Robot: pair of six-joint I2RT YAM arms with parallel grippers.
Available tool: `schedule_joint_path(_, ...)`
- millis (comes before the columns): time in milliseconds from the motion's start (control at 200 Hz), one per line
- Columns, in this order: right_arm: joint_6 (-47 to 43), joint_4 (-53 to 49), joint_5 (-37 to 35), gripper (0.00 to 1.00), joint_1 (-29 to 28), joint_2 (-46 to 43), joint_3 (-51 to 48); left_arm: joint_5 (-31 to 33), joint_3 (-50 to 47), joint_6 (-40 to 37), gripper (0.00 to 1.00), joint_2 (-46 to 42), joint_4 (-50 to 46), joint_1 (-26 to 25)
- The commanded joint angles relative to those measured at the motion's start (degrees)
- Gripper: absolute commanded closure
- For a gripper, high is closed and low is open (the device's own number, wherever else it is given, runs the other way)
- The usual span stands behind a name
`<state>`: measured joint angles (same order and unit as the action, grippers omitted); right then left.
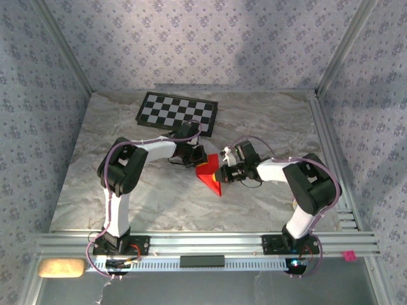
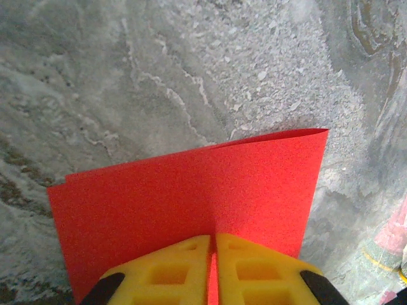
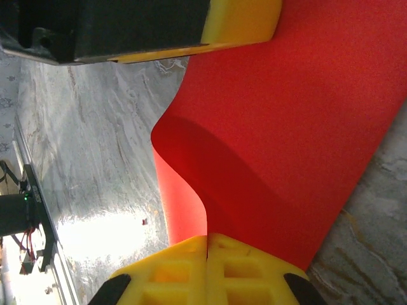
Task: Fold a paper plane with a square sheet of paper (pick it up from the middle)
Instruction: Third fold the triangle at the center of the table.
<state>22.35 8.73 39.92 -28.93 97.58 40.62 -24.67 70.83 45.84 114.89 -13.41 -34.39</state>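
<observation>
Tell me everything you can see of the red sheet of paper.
The square sheet of paper is plain, bright red, matt and thin. It is doubled over, two layers showing at one edge, and bulges in a soft curve. The left gripper is shut on the face of it, in from the edges, and the right gripper on an edge of it, near the middle of the table, on the near side of the checkerboard. Whether it touches the tabletop cannot be told.

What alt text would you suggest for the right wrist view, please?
The right hand, yellow fingers shut, pinches the near edge of a bright red sheet of paper that bows in an S-curve above the grey marbled table. At the top, the left hand is shut on the sheet's face, in from its edges.
</observation>
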Motion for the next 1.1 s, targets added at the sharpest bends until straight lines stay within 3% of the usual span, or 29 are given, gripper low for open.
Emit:
schedule_joint_path(0, -2.28, -2.84, 1.34, 1.0, 0.45, 1.37, 2.02, 1.99, 0.54, -1.18, 0.87, 2.0, -3.07, 0.2)
schedule_joint_path(1094, -4.68, -6.19, 1.2, 1.0, 1.45, 3.96, 4.82, 1.57, 0.45, -0.67, 0.87, 2.25, -2.61, 0.18)
